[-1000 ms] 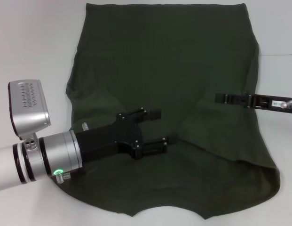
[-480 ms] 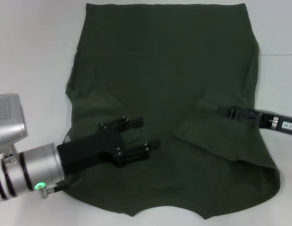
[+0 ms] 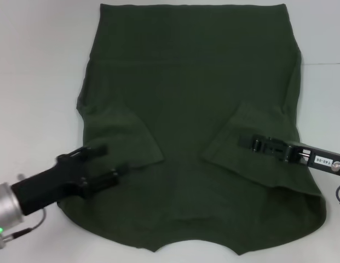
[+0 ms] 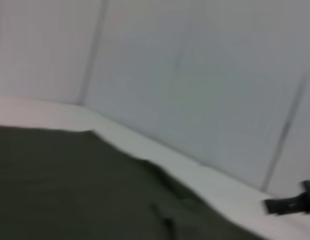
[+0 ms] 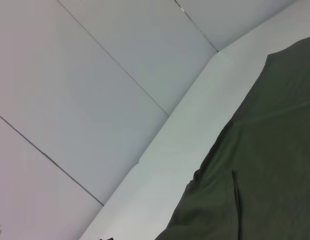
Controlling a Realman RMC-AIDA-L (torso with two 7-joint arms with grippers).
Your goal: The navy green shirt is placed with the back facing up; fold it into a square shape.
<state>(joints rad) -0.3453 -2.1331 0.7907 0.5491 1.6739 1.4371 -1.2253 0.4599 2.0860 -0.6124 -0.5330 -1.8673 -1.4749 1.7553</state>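
The shirt (image 3: 191, 126) lies spread flat on the white table (image 3: 38, 66), hem at the far edge and collar notch at the near edge, with both short sleeves already turned inward onto the body. The left gripper (image 3: 107, 161) sits over the near-left part of the shirt, just beside the folded left sleeve (image 3: 126, 137); its two fingers stand apart with nothing between them. The right gripper (image 3: 247, 142) hangs over the folded right sleeve (image 3: 246, 131), seen edge-on, so I cannot tell whether it is spread or closed, but it pinches no cloth. The chief risk, as I judge it, sits there: if it came down and fabric caught at that tip, any pull away would drag the sleeve back open and undo the fold. The near-right edge of the shirt also bulges out past its side line, so a lengthwise fold made from here would likely come out skewed, not square. The left fingers, well above the cloth, could likewise snag and ruck the sleeve if they came down.
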